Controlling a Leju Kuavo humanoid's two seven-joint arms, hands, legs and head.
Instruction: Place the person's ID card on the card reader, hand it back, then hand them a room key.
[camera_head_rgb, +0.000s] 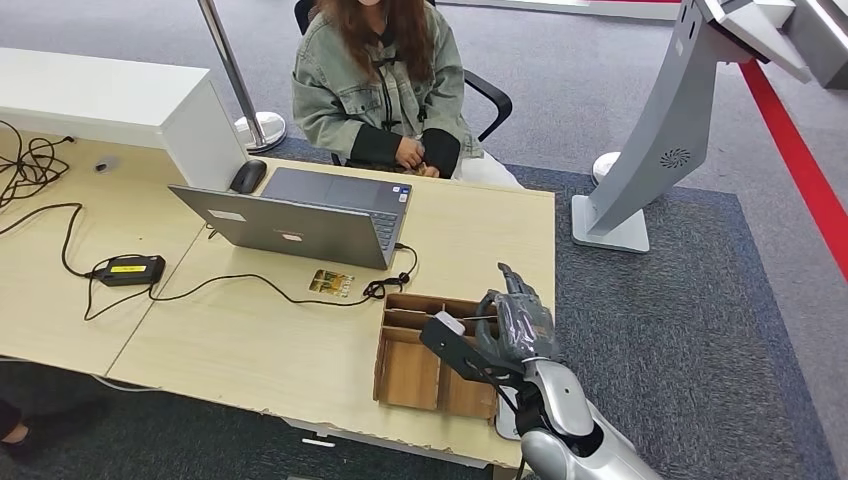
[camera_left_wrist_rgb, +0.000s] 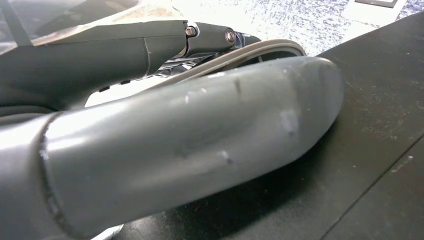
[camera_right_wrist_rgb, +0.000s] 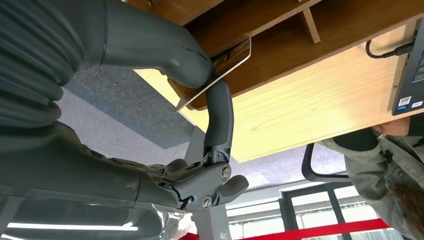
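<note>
1. A card (camera_right_wrist_rgb: 220, 75), thin with a pale edge, is pinched between the thumb and a dark finger of the robot's right hand (camera_head_rgb: 505, 325), right over the wooden divided tray (camera_head_rgb: 405, 375) at the near right corner of the desk (camera_head_rgb: 270, 345).
2. From the head view, that hand hovers above the tray's right-side compartments, its other fingers stretched forward.
3. A second card (camera_head_rgb: 331, 283), printed in yellowish colours, lies flat on the desk just in front of the open laptop (camera_head_rgb: 300, 215), beside a looped black cable (camera_head_rgb: 385, 287).
4. The person (camera_head_rgb: 385, 85) in a denim jacket sits across the desk, hands folded together at its far edge.
5. The left hand (camera_left_wrist_rgb: 190, 145) shows close-up as a grey thumb and dark finger; whether it is spread or curled I cannot tell.
6. A black power adapter (camera_head_rgb: 130, 269) sits on the desk's left part, wired.
</note>
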